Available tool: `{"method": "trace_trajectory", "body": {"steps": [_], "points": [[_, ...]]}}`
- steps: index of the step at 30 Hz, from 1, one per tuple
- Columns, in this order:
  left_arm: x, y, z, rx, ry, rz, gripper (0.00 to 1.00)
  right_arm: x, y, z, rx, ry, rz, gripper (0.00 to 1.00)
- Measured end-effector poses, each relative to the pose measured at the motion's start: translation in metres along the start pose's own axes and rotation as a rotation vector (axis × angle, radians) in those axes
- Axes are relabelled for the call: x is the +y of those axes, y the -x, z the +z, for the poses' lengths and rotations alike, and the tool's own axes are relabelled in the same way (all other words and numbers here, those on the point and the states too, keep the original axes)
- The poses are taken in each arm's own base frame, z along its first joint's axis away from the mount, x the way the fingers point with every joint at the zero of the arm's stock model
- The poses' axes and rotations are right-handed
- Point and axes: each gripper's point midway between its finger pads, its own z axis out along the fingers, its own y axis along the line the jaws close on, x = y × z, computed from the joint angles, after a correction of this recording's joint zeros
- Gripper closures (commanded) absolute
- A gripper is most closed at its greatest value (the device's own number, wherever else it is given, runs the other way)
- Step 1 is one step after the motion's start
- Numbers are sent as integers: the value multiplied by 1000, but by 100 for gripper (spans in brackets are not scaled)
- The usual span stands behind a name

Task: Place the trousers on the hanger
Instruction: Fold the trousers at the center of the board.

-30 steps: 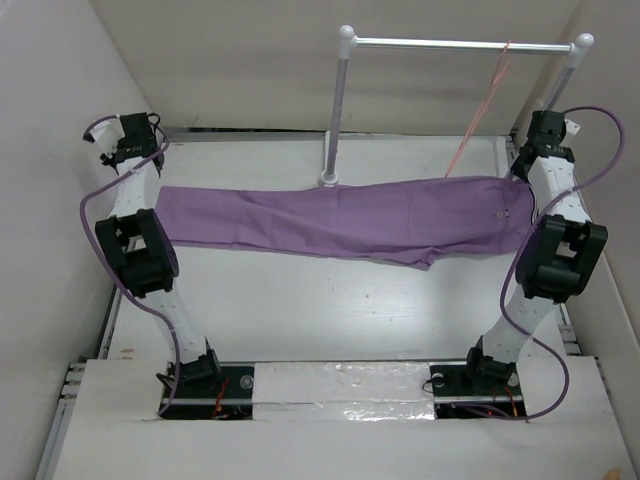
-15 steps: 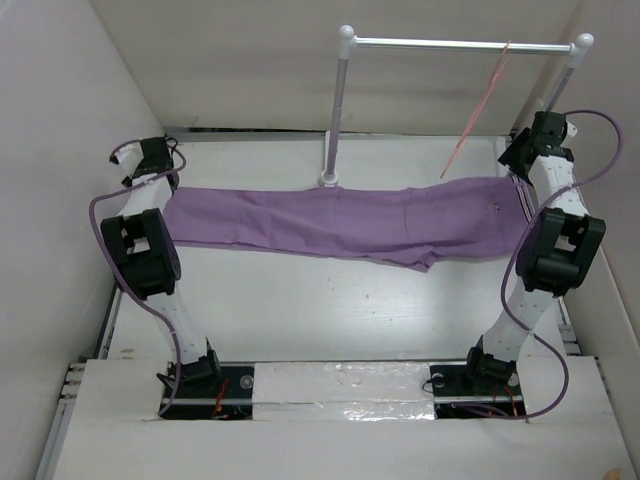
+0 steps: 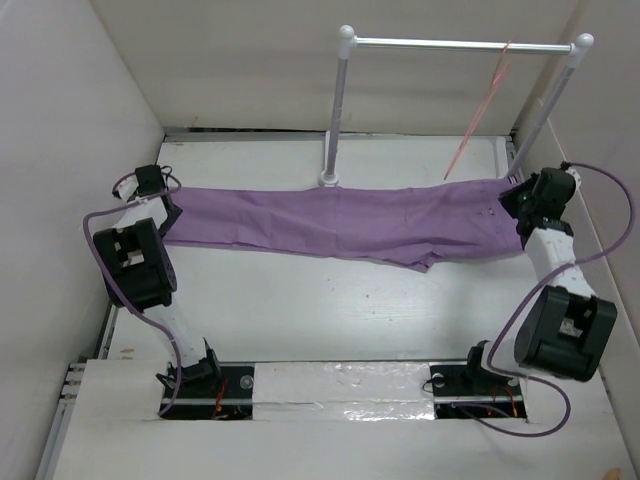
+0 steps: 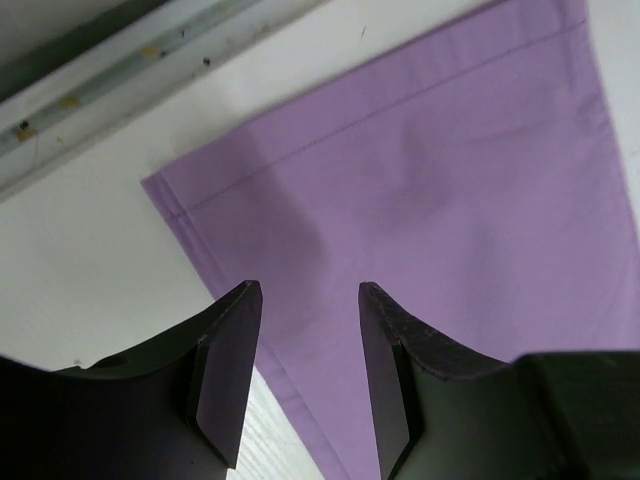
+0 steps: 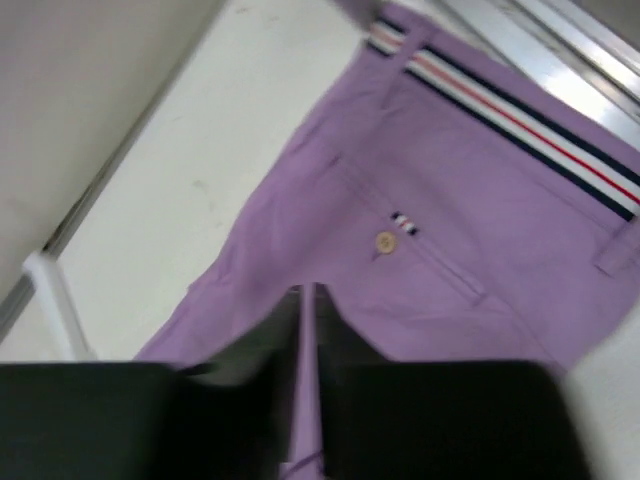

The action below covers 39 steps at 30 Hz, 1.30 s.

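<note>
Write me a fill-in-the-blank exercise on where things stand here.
The trousers lie flat on the ____. The hanger hangs from the ____ of the rack. The left pincer stands ____ above a trouser hem. The waistband carries dark, white and red ____.
Missing: table; crossbar; open; stripes.

Purple trousers (image 3: pixel 350 220) lie flat across the white table (image 3: pixel 300 310), legs left, waist right. Left gripper (image 3: pixel 160 195) sits at the leg ends, right gripper (image 3: pixel 524 198) at the waist. Pink hanger (image 3: pixel 480 112) hangs tilted from the rack (image 3: pixel 450 44).
</note>
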Motion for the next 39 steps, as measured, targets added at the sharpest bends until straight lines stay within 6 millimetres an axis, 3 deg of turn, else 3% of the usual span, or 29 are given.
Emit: {"method": "trace_trajectory", "body": {"steps": [2, 5, 6, 9, 12, 14, 17, 21, 27, 32, 36, 38, 39], "points": [[5, -12, 2, 28, 7, -1, 58, 10, -10, -14, -21, 92, 3, 97], [11, -22, 4, 58, 18, -9, 58, 14, -35, -26, -8, 187, -5, 87], [12, -23, 4, 61, 20, -15, 58, 15, -42, -28, 5, 214, -11, 73], [15, -21, 5, 57, 32, -33, 58, 5, -68, -30, 59, 232, -21, 49], [20, -22, 6, 55, 54, -40, 58, -3, -80, -31, 83, 238, -30, 34], [24, -25, 7, 56, 69, -38, 58, -10, -81, -30, 85, 236, -27, 29], [32, -29, 8, 58, 97, -29, 51, -28, -79, -25, 77, 215, -7, 27], [39, -32, 8, 62, 123, -19, 50, -60, -91, -19, 96, 149, 34, 28], [42, -33, 10, 60, 137, -9, 52, -70, -117, -16, 161, 150, 43, 33], [43, -33, 11, 56, 145, -1, 62, -58, -141, -20, 201, 196, 11, 33], [42, -30, 13, 45, 145, -3, 82, -49, -157, -23, 229, 222, -15, 33], [40, -29, 15, 41, 138, -6, 88, -47, -158, -21, 226, 228, -20, 32], [39, -29, 15, 39, 135, -6, 98, -48, -158, -20, 223, 228, -20, 30]]}}
